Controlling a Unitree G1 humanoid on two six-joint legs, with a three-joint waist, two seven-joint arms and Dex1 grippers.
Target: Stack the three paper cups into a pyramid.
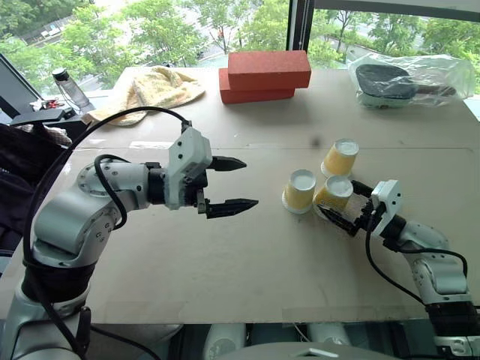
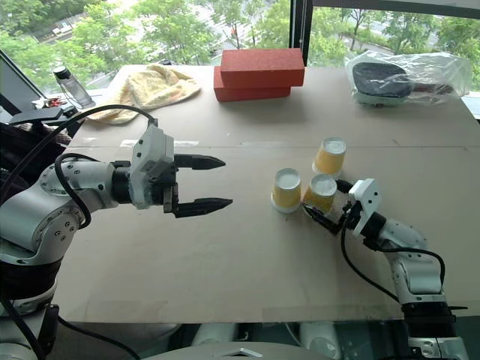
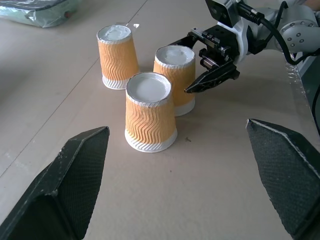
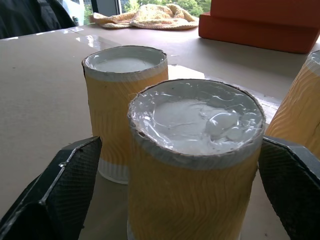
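Cups: three of them stand upside down on the table (image 1: 225, 262), base up, in a tight cluster toward my right. The left cup (image 1: 300, 190) and the near cup (image 1: 334, 193) stand side by side, almost touching; the far cup (image 1: 340, 157) stands just behind the near one, a little apart. None sits on another, so no pyramid is built yet.

My right gripper (image 1: 346, 207) lies low over the table with its fingers spread around the near cup, one finger (image 4: 55, 192) on each side. In the right wrist view there is a gap between the left finger and the cup wall, so I am not squeezing it.

My left gripper (image 1: 234, 184) hangs above the table, well apart from the cups, pointing toward them with its fingers spread wide and nothing between them.

At the far edge lie two red bricks (image 1: 264, 76), a yellow cloth (image 1: 154, 88) and a bagged paddle (image 1: 401, 80).
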